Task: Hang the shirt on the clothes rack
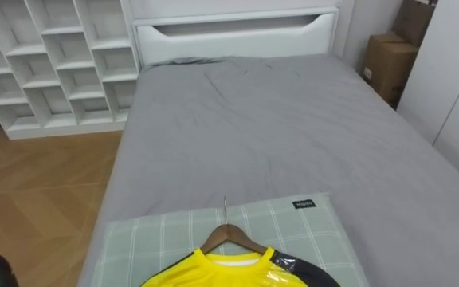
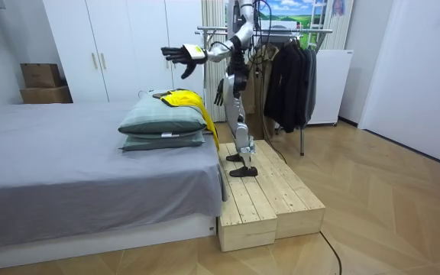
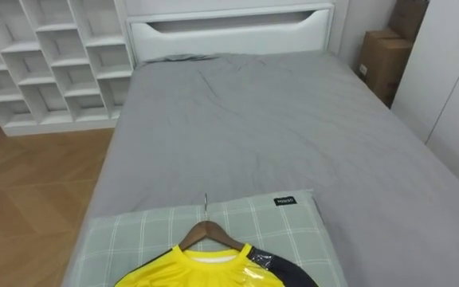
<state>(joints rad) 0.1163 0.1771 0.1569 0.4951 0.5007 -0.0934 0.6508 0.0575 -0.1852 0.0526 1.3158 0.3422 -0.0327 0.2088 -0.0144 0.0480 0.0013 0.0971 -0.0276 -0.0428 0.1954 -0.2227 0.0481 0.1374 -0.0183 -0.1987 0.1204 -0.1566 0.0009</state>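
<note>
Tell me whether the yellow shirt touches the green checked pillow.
Touching: the left eye view shows the yellow shirt lying directly on the green checked pillow.

One bed, two pillows stacked, one yellow shirt, one wooden hanger. Two cardboard boxes, one white shelf unit, two wooden platforms side by side. One clothes rack, with perhaps three dark garments on it; they overlap too much to count surely.
</note>
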